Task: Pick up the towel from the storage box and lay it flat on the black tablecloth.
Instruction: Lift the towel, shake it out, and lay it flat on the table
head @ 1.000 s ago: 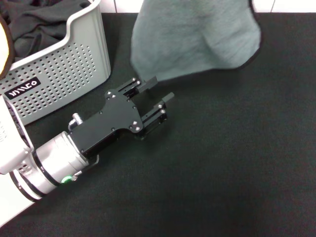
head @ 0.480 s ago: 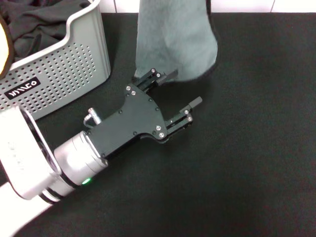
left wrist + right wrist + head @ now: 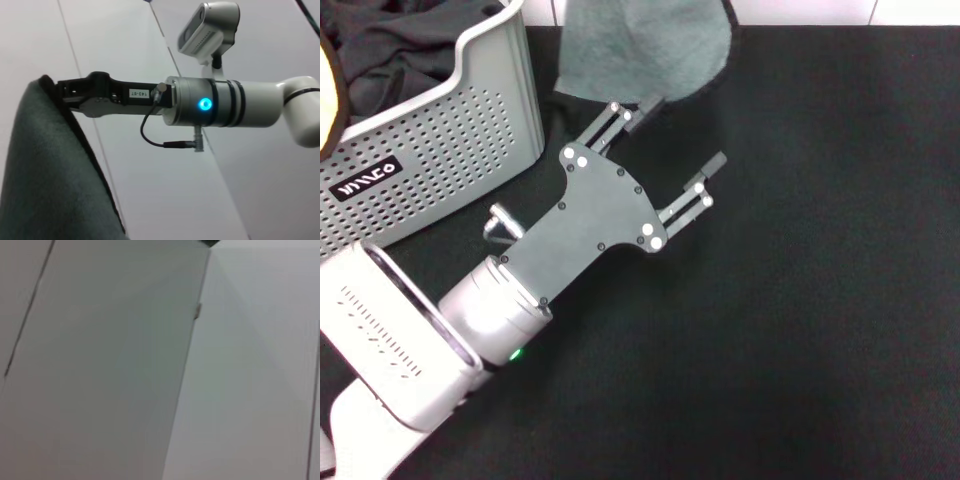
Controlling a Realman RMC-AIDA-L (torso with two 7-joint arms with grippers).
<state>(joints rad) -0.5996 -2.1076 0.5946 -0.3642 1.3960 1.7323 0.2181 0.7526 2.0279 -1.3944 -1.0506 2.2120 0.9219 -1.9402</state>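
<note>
Above the black tablecloth (image 3: 800, 300), spread left claw (image 3: 682, 140) meets the towel (image 3: 640, 50) edge.

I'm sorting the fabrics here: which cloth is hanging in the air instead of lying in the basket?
The towel, showing its grey fluffy face, hangs above the black tablecloth just past the left gripper. The dark charcoal cloth lies crumpled inside the storage box.

Probably a robot test lab: black tablecloth (image 3: 800, 300) over the surface, white tiled wall (image 3: 800, 10) at 12 o'clock.
</note>
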